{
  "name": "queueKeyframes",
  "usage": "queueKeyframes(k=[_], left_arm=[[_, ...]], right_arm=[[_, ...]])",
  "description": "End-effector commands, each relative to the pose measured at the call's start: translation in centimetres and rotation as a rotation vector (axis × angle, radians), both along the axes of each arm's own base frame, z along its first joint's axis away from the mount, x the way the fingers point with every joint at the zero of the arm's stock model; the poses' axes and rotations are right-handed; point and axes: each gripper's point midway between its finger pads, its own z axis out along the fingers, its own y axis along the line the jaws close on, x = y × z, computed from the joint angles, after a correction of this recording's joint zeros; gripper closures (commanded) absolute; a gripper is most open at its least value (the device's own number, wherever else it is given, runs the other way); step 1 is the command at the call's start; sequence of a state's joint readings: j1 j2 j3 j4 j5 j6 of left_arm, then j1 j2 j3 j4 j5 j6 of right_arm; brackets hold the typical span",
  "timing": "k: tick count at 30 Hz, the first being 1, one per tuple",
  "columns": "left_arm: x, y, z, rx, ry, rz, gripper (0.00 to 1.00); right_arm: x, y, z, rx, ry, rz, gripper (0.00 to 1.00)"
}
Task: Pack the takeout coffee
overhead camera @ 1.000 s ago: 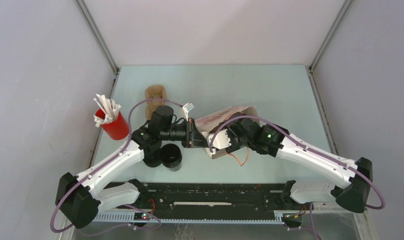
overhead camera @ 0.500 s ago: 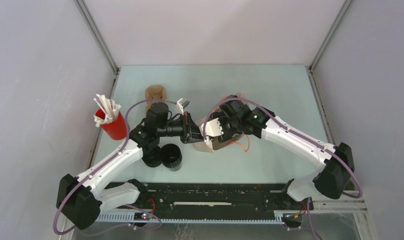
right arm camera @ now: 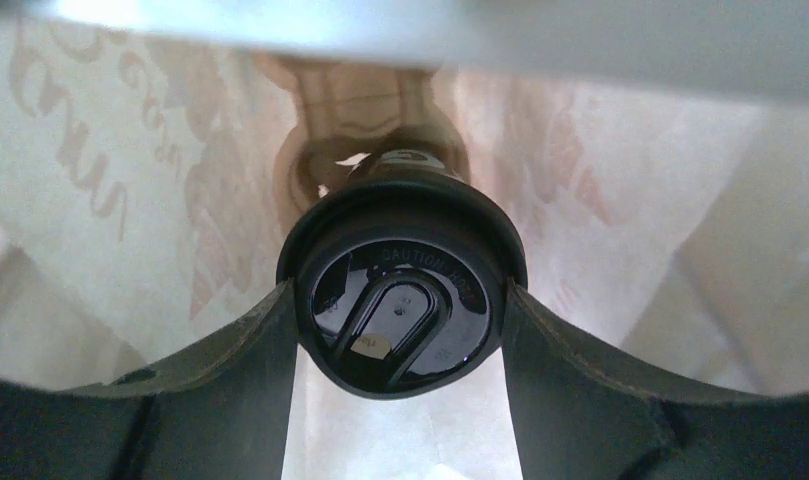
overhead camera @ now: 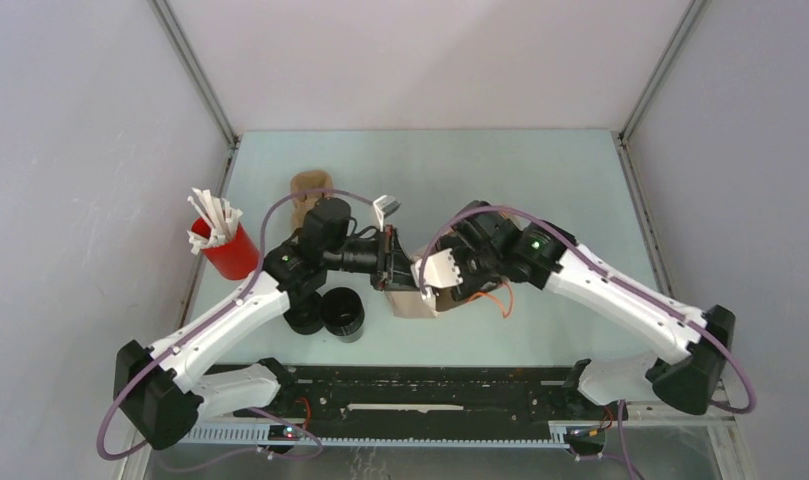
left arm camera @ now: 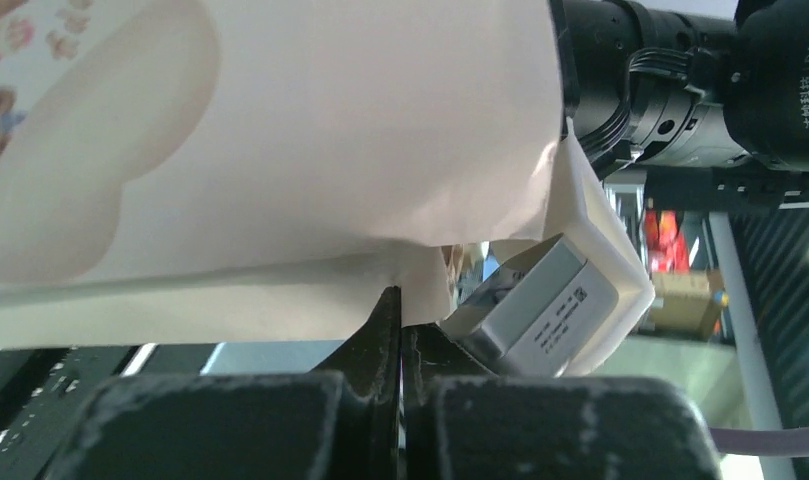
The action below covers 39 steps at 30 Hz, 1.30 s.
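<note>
A black takeout coffee [right arm camera: 400, 240] with a round black lid sits between the fingers of my right gripper [right arm camera: 400, 310], which grips its lid rim, inside a cream paper bag [right arm camera: 130, 200]. From above, the bag [overhead camera: 412, 303] hangs at the table's centre between both wrists. My left gripper [left arm camera: 400, 305] is shut on the bag's [left arm camera: 280, 150] edge, and from above that left gripper [overhead camera: 391, 264] is at the bag's left side. Two more black takeout coffees stand on the table beside the left arm.
A red cup [overhead camera: 230, 251] with white sticks stands at the left wall. A brown pulp carrier [overhead camera: 309, 189] lies behind the left arm. The right wrist's white camera housing [left arm camera: 555, 300] sits close to my left fingers. The arm bases and a black rail [overhead camera: 420, 395] line the near edge.
The right arm swung left and back, then came forward again with the cup. The bag moved from a slant across the centre to a spot nearer the front, still pinched by the left gripper.
</note>
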<state>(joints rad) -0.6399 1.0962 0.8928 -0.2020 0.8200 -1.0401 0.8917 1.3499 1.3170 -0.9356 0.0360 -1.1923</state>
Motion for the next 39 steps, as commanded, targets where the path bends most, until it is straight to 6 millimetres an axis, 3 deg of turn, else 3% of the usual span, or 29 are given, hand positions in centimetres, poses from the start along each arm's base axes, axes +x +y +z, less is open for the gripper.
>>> queueKeyframes(k=[1, 6, 10, 13, 17, 20, 23, 29, 35, 39], left_arm=[[-3.8, -1.4, 5.5, -0.126, -0.133, -0.194, 1.00], [-4.8, -0.9, 6.4, -0.154, -0.155, -0.221, 1.00], [-4.8, -0.8, 5.1, -0.127, -0.159, -0.233, 1.00], [-3.6, -0.6, 2.0, -0.018, -0.183, -0.212, 1.00], [-0.5, 1.0, -2.6, 0.187, -0.213, -0.141, 1.00], [1.8, 2.3, -4.2, 0.309, -0.245, -0.091, 1.00], [3.8, 3.1, -3.6, 0.395, -0.304, -0.055, 1.00], [6.1, 4.0, -1.6, 0.513, -0.360, -0.010, 1.00], [7.7, 4.8, -1.2, 0.620, -0.384, 0.003, 1.00], [9.1, 6.0, -1.9, 0.753, -0.397, -0.025, 1.00]], right_arm=[[-4.2, -3.4, 1.0, -0.090, 0.030, -0.056, 1.00], [-8.1, -5.0, 1.3, -0.126, 0.078, -0.058, 1.00], [-9.6, -6.2, 0.1, -0.178, 0.167, -0.079, 1.00], [-9.3, -6.1, -0.4, -0.187, 0.191, -0.102, 1.00], [-7.2, -4.6, -0.3, -0.112, 0.170, -0.203, 0.98], [-6.4, -3.7, 0.1, -0.070, 0.211, -0.284, 0.93], [-5.9, -2.7, 0.8, -0.044, 0.215, -0.289, 0.90], [-4.4, -1.0, 3.1, 0.045, 0.212, -0.395, 1.00], [-3.8, -0.7, 2.8, 0.052, 0.253, -0.557, 1.00], [-3.7, 0.8, 2.1, 0.126, 0.329, -0.684, 1.00]])
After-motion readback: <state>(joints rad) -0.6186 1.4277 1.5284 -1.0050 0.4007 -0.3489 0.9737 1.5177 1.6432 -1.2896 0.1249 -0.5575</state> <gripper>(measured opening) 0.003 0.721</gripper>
